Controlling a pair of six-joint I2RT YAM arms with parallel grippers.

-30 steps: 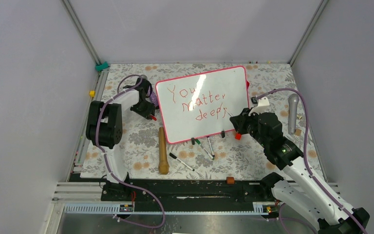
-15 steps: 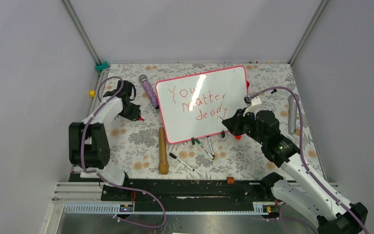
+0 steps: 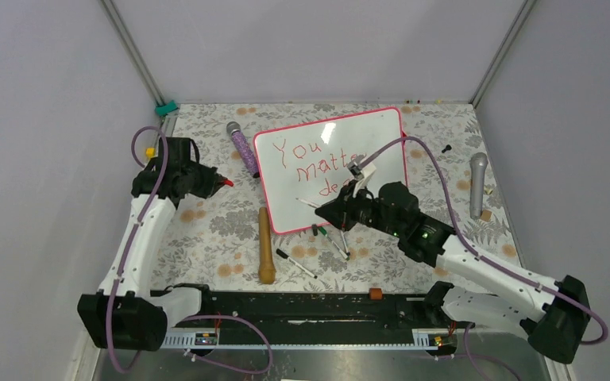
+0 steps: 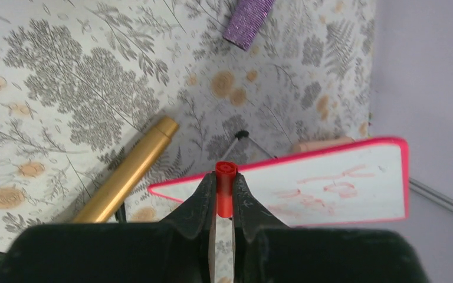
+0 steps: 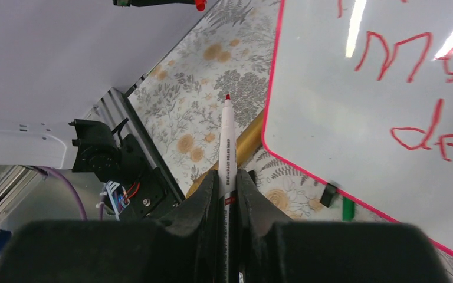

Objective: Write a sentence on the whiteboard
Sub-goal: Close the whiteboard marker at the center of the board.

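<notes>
While L gripper (image 4: 225, 181) pinches a red cap (image 4: 225, 193), R gripper (image 5: 228, 177) clamps the marker (image 5: 226, 132) near whiteboard (image 5: 360, 118)

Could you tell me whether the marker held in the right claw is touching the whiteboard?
Apart. The right wrist view shows the marker in the right claw with its tip seen over the floral tablecloth, left of the pink-framed whiteboard.

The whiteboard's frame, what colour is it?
Pink-red, running all around the whiteboard. It shows best in the top external view.
</notes>
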